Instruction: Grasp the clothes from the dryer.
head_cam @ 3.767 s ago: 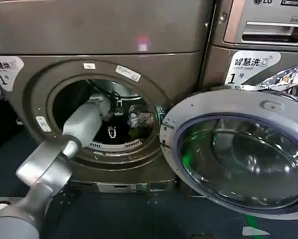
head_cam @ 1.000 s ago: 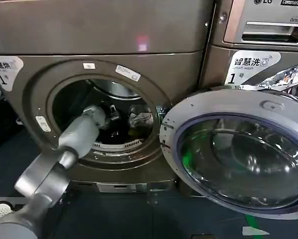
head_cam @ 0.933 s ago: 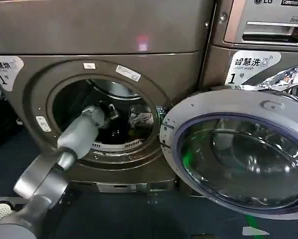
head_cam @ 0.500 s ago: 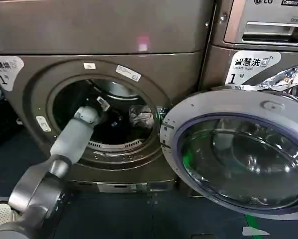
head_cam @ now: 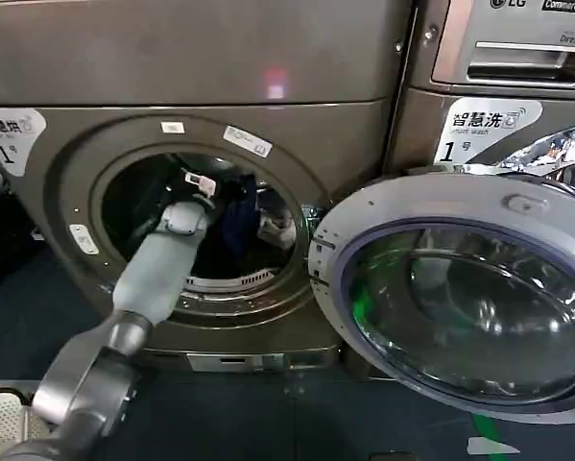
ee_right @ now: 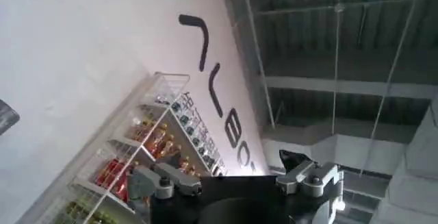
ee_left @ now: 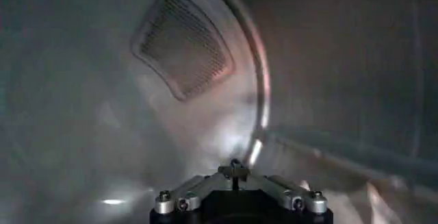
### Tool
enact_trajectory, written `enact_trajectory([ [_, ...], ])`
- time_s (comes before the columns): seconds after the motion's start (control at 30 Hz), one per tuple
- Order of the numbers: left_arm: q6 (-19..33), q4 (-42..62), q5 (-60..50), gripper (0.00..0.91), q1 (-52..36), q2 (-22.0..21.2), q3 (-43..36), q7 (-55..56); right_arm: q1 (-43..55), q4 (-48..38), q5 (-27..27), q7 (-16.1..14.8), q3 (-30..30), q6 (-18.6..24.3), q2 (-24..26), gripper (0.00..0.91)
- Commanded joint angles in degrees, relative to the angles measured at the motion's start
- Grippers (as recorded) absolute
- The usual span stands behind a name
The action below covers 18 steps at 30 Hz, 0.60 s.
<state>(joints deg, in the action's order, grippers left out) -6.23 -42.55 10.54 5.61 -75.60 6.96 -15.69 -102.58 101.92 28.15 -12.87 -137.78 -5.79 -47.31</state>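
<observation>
Your left hand (head_cam: 218, 192) is inside the dryer (head_cam: 201, 226) drum, clamped on a dark blue garment (head_cam: 237, 219) hanging from it; pale clothes (head_cam: 279, 226) lie at the drum's right. Its glass door (head_cam: 460, 298) stands open. Your right hand (ee_right: 236, 177) points toward a ceiling; it is open and empty.

Grey tubular left arm (head_cam: 153, 274), silver-screwed black pincer (ee_left: 236, 177)

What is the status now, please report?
Left gripper inside the dryer drum, a dark blue piece of the clothes hanging at it; grip unconfirmed. Right gripper parked, aimed at ceiling. Door open, nothing blocking.
</observation>
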Motion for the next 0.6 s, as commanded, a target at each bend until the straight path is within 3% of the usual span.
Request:
enact_trajectory([
  [0.03,6.0,-3.1,4.8,0.0,1.8,-4.3,4.0,19.0,0.0,0.1,0.2,0.0,0.0,0.0,0.0,0.907],
  [0.27,11.4,-5.8,1.6,0.0,4.8,-7.5,9.1,29.0,0.0,0.2,0.2,0.1,-0.1,0.1,-0.1,0.907],
  [0.6,18.1,-10.6,-7.8,0.0,11.2,-9.3,12.6,33.0,-0.1,0.2,0.3,0.9,-0.2,0.3,0.1,0.907],
])
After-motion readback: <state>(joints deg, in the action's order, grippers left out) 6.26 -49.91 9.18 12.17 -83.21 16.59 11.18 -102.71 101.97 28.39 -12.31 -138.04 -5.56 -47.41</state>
